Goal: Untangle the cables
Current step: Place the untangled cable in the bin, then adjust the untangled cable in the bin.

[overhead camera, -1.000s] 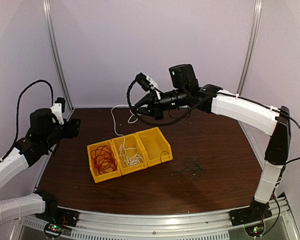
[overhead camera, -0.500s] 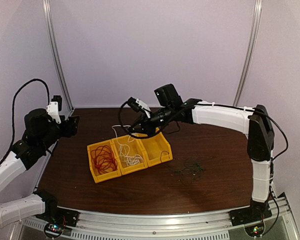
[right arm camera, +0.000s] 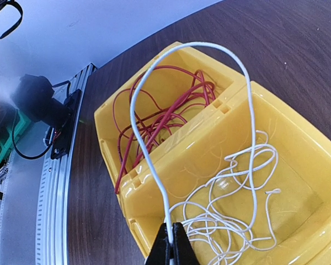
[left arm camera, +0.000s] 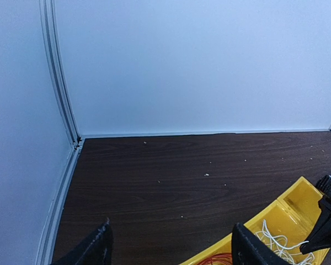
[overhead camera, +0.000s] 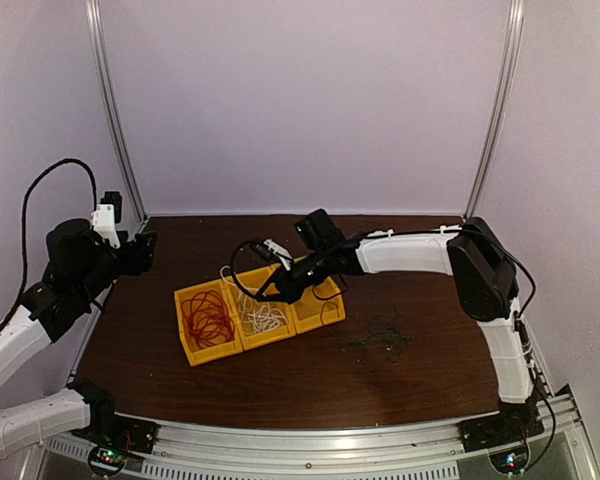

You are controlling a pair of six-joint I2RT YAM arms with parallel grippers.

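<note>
Two colours look sorted into bins (overhead camera: pixel 268 338), red cables (overhead camera: pixel 208 318) and white cables (overhead camera: pixel 263 315), the right tool (right arm camera: pixel 170 232) pinching a white strand, left tool (left arm camera: pixel 170 234) open; black cables (overhead camera: pixel 380 335) lie tangled on the surface (overhead camera: pixel 430 370).

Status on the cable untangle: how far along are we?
Done: red cables lie in the left bin. In hand: right gripper, shut on a white cable looping over the middle bin, where other white strands lie. Left: the black cables sit tangled on the table. The left gripper is open and empty.
</note>
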